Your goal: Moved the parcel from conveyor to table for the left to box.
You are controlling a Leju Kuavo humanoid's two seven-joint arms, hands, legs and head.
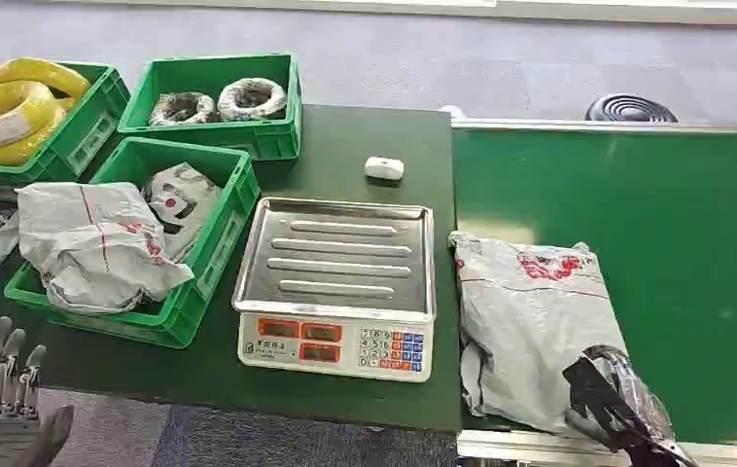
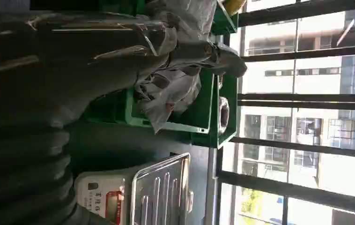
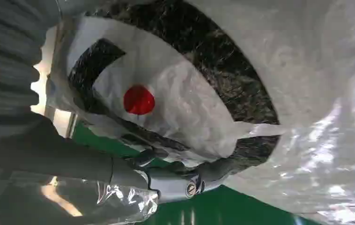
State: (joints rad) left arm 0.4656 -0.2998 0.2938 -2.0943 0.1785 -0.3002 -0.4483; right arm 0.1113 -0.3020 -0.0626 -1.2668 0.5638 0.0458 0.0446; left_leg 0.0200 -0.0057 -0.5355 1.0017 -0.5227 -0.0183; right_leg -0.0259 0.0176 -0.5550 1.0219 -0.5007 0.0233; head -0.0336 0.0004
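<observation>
The parcel [image 1: 530, 326] still lay on the conveyor [image 1: 695, 253], just right of the scale [image 1: 337, 287], so the move to the desk [image 1: 365, 136] was not yet done. The right hand [image 1: 617, 404] had its fingers [image 3: 175, 180] on the parcel's near corner; whether they had closed on it, I could not tell. The left hand [image 1: 0, 394] waited left of the scale, near the desk's front edge, fingers spread and empty. The crates [image 1: 141, 243] crowded the desk's left side; open room looked to be the area behind the scale.
</observation>
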